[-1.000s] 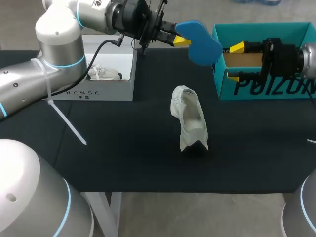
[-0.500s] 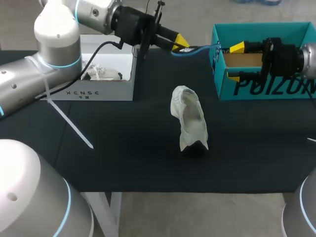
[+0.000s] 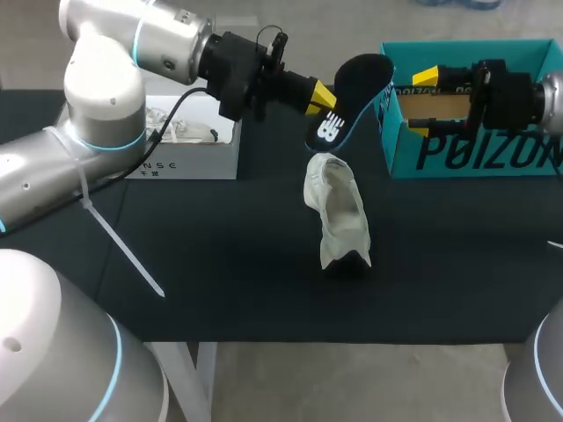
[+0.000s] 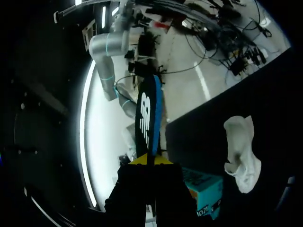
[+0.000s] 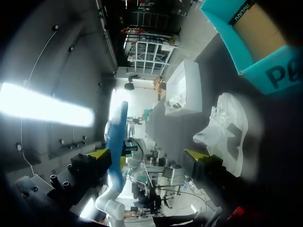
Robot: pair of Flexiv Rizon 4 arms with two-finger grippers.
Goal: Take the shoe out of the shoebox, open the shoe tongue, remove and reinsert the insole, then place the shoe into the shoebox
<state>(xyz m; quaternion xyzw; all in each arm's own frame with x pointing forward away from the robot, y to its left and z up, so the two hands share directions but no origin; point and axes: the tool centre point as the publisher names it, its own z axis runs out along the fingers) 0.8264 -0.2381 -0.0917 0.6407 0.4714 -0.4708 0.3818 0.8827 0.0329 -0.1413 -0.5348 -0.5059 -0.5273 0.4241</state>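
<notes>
A white shoe (image 3: 337, 211) lies on the black table, toe toward the back edge. My left gripper (image 3: 322, 94) is shut on the heel end of an insole (image 3: 354, 98), held in the air just above the shoe's far end. The insole's black top face with a white logo and a blue edge faces the head camera. In the left wrist view the insole (image 4: 147, 118) stands up out of the gripper (image 4: 150, 160), with the shoe (image 4: 242, 156) off to one side. My right gripper (image 3: 422, 104) stands open over the teal shoebox (image 3: 475, 149), empty. From the right wrist, the insole (image 5: 117, 142) and shoe (image 5: 227, 125) lie ahead.
A white box (image 3: 198, 154) holding a second white shoe stands at the back left, behind my left arm. The teal shoebox (image 5: 246, 52) takes up the back right corner. Open black table stretches in front of and to both sides of the shoe.
My left gripper has turned the insole over, from blue underside through edge-on to black top face, and brought it lower and nearer the shoe. The shoe has stayed put.
</notes>
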